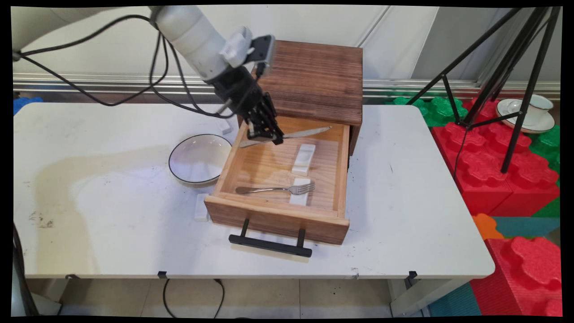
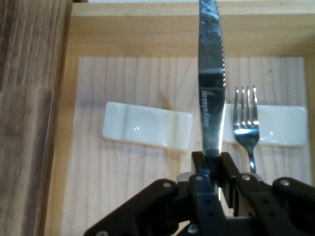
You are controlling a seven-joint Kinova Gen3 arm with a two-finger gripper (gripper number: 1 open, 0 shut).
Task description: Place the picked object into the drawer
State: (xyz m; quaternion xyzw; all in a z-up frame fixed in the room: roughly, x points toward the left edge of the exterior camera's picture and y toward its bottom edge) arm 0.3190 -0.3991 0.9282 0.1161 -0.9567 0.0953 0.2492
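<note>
Steel shows between the gripper's pinched fingers: a table knife, gripped by its handle and held above the far end of an open wooden drawer, blade lying roughly level and pointing toward the drawer's right wall. In the hand view the knife runs straight up from the fingertips, serrated edge on the right. Inside the drawer lie two white cutlery rests: one near the middle of the floor with nothing on it, and another close to the front wall with a fork laid across it, tines on the rest. The drawer is pulled out of a dark wooden cabinet at the table's far edge. A white bowl with a dark rim sits on the table just beside the drawer's left wall, and a small white block lies by the drawer's front left corner.
</note>
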